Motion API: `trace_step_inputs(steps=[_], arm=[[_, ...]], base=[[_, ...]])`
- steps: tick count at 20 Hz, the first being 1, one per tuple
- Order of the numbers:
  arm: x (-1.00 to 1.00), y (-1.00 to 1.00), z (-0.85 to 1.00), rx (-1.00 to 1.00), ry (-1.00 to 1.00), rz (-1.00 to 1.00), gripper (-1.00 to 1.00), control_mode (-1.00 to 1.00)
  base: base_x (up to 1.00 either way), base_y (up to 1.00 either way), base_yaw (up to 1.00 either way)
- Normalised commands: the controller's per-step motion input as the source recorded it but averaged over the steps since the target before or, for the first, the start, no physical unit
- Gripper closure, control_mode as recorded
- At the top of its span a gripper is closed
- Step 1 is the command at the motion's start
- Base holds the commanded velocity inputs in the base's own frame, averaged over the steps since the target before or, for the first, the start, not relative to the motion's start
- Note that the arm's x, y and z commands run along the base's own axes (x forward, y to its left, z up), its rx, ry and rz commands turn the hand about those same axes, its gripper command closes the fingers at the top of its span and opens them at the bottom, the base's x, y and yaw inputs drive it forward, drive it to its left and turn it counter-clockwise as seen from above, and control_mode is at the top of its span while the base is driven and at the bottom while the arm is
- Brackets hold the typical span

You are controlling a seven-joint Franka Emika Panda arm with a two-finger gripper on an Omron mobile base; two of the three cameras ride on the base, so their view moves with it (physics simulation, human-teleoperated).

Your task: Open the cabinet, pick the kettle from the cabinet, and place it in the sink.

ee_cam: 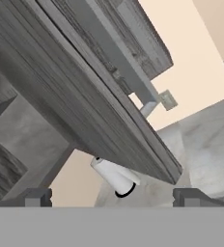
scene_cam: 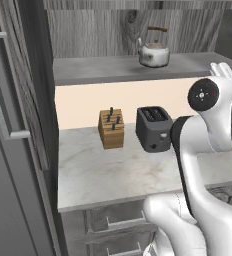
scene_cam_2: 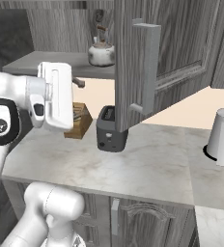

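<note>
The cabinet (scene_cam: 103,30) stands open, its left door (scene_cam: 18,100) and right door (scene_cam_2: 133,53) both swung out. On the cabinet shelf sits the silver kettle (scene_cam: 154,51) (scene_cam_2: 102,52) with its arched brown handle. My gripper (ee_cam: 112,198) is open with nothing between its fingertips (ee_cam: 36,197). It hovers in front of the shelf, left of the right door and apart from the kettle. In the hand view it looks along the right door's edge (ee_cam: 85,96) and bar handle (ee_cam: 116,58). The sink is out of view.
A dark toaster (scene_cam: 154,129) (scene_cam_2: 110,129) and a wooden knife block (scene_cam: 111,128) (scene_cam_2: 77,120) stand on the marble counter (scene_cam: 113,175) below the shelf. A paper towel roll (scene_cam_2: 223,137) (ee_cam: 114,176) stands to the right. Grey drawers (scene_cam: 113,222) run under the counter.
</note>
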Motion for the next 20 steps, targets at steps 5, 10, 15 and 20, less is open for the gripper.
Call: trace_step_inputs(steps=[5, 10, 15, 20], arm=[[0.30, -0.41, 0.00, 0.02, 0.00, 0.00, -1.00, -1.00], [0.34, -0.35, -0.02, 0.05, 0.00, 0.00, -1.00, -1.00], [0.29, -0.34, -0.06, 0.04, 0.00, 0.00, -1.00, -1.00], [0.13, -0.30, -0.08, 0.01, -0.07, -0.01, -1.00, -1.00]], base=[[0.00, 0.00, 0.00], [0.00, 0.00, 0.00], [0.00, 0.00, 0.00], [0.00, 0.00, 0.00]])
